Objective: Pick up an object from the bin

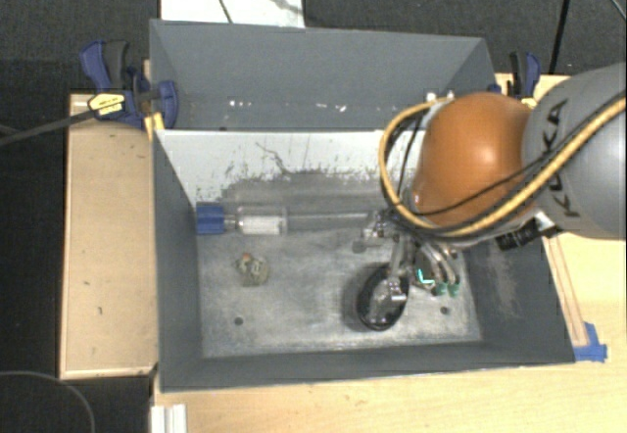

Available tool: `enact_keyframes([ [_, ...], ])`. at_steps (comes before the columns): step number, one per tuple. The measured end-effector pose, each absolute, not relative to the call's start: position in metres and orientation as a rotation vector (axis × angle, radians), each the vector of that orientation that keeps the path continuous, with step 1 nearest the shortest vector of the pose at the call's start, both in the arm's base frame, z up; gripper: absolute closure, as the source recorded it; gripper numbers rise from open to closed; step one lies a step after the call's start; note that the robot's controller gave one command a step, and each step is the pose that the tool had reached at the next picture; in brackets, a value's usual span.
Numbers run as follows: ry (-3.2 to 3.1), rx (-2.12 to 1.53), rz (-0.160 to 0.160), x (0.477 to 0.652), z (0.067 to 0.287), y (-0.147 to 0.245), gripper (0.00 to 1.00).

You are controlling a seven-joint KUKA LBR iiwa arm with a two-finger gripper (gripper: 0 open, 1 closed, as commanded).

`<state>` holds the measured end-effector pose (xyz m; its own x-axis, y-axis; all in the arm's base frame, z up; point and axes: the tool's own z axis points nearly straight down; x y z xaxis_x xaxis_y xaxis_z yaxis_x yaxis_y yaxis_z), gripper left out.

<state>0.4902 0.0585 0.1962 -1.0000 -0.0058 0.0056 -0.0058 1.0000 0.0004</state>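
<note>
My gripper [396,290] hangs low over the front right of the bin floor, below the orange wrist cover. Right under it lies a dark, glossy, rounded object [373,310], and the gripper's tip meets its upper edge. Whether that object is gripped cannot be made out. A long clear tube with a blue cap [263,221] lies across the back of the floor, its right end close to the gripper's left side. A small grey-brown crumpled lump [253,268] rests on the left half of the floor, well away from the gripper.
The arm and its orange cover with yellow and black cables hang over the bin's right side and hide the floor there. The bin's sloped walls rise on all sides, and the front wall is close in front of the dark object.
</note>
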Motion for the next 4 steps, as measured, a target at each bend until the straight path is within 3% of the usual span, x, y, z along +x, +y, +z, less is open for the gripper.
enact_keyframes([
  [1,-3.128,-0.234,0.002,0.510,0.097,-0.004,0.00],
  [2,-3.133,-0.235,-0.001,0.511,0.100,-0.002,1.00],
  [3,-3.134,-0.228,-0.001,0.511,0.100,-0.002,0.00],
  [4,-3.140,0.017,0.003,0.482,0.116,-0.063,0.00],
])
